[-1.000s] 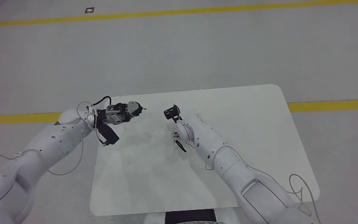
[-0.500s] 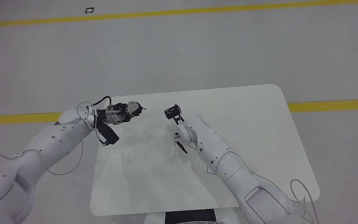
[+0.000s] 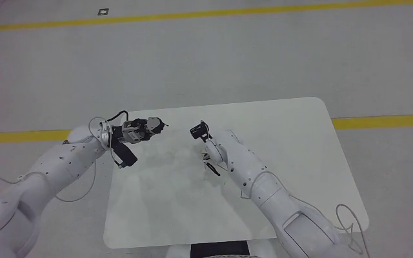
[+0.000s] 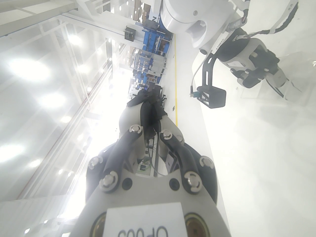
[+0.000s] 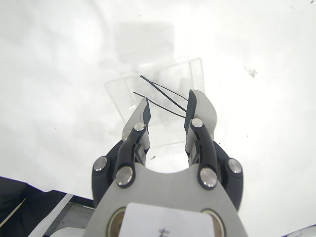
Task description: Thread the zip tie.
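Left gripper (image 4: 148,110): held over the far left corner of the table (image 3: 290,142), jaws pressed together and pinching a black bundle (image 4: 142,99) at the tips; make-up of the bundle hard to tell.
Right gripper (image 5: 167,102): pointed down near the table's middle, jaws part open, holding nothing, hovering just above a clear box (image 5: 197,72).
Zip ties (image 5: 160,91): three thin black strands lying crossed inside the clear box, between the spread fingertips; contact with the pads unclear.
Clear box: flat on the white table, well apart from the left gripper.
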Controlling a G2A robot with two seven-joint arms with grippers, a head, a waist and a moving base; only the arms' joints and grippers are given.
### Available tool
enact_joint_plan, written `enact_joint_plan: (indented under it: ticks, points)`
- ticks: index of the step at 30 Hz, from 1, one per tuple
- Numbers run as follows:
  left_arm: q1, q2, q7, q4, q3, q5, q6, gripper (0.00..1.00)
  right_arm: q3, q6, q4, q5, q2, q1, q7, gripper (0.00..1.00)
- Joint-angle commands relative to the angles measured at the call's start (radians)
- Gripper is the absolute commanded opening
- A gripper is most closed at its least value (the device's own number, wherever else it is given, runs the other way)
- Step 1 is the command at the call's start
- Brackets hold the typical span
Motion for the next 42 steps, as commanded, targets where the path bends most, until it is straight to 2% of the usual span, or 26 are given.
enact_joint_plan:
  ticks: [1,9,28,31,34,36,42]
  points:
    - [0.0,0.0,0.0,0.0,0.0,0.0,0.0,0.0,-0.006,0.0,0.015,0.0,-0.002,0.005,-0.009,0.33]
    - [0.0,0.0,0.0,0.0,0.0,0.0,0.0,0.0,-0.028,-0.006,0.088,0.016,-0.015,0.038,-0.01,0.34]
    - [0.0,0.0,0.0,0.0,0.0,0.0,0.0,0.0,-0.05,-0.005,0.156,0.036,-0.032,0.073,-0.057,0.34]
    - [0.0,0.0,0.0,0.0,0.0,0.0,0.0,0.0,-0.052,-0.003,0.171,0.041,-0.035,0.081,-0.059,0.29]
    - [0.0,0.0,0.0,0.0,0.0,0.0,0.0,0.0,-0.054,0.0,0.183,0.046,-0.038,0.086,-0.062,0.16]
    - [0.0,0.0,0.0,0.0,0.0,0.0,0.0,0.0,-0.055,0.001,0.189,0.048,-0.04,0.089,-0.064,0.01]
    - [0.0,0.0,0.0,0.0,0.0,0.0,0.0,0.0,-0.055,0.006,0.184,0.049,-0.041,0.089,-0.067,0.0]
